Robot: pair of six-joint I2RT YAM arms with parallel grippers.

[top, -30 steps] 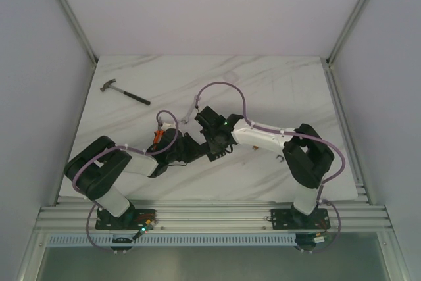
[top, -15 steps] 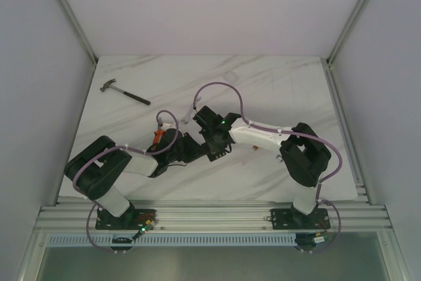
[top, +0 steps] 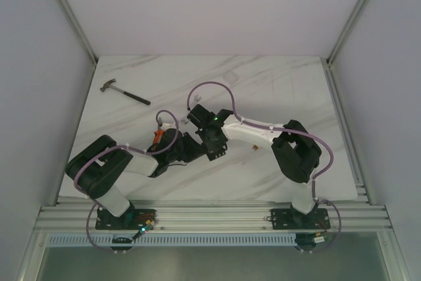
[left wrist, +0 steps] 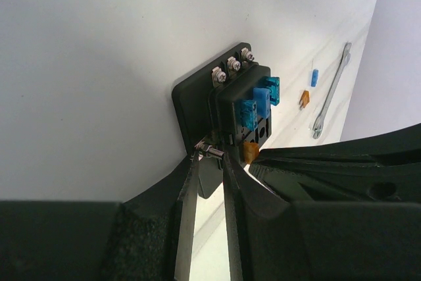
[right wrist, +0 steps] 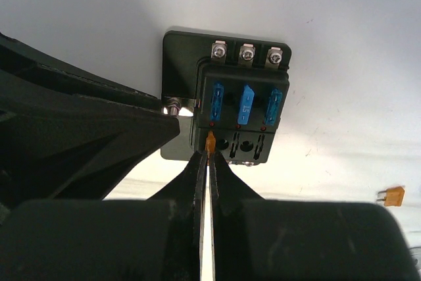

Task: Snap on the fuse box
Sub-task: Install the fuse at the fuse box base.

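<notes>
The fuse box (right wrist: 227, 106) is a black block on a base plate, with three screws on top and three blue fuses in its upper row. It also shows in the left wrist view (left wrist: 230, 103). My left gripper (left wrist: 210, 156) is shut on the metal stud at the box's side edge and holds it. My right gripper (right wrist: 210, 154) is shut on a small amber fuse (right wrist: 210, 141), which sits at the left slot of the lower row. In the top view the two grippers, left (top: 194, 147) and right (top: 214, 144), meet at mid table and hide the box.
A hammer (top: 125, 92) lies at the far left of the marble table (top: 283, 90). A loose amber fuse (right wrist: 394, 195) lies to the right of the box. The left wrist view shows a loose blue fuse (left wrist: 314, 77), an amber fuse (left wrist: 304, 99) and a wrench (left wrist: 332, 90).
My right arm has swung its elbow and wrist leftward, while its gripper tips have stayed in place. The left arm has barely moved.
</notes>
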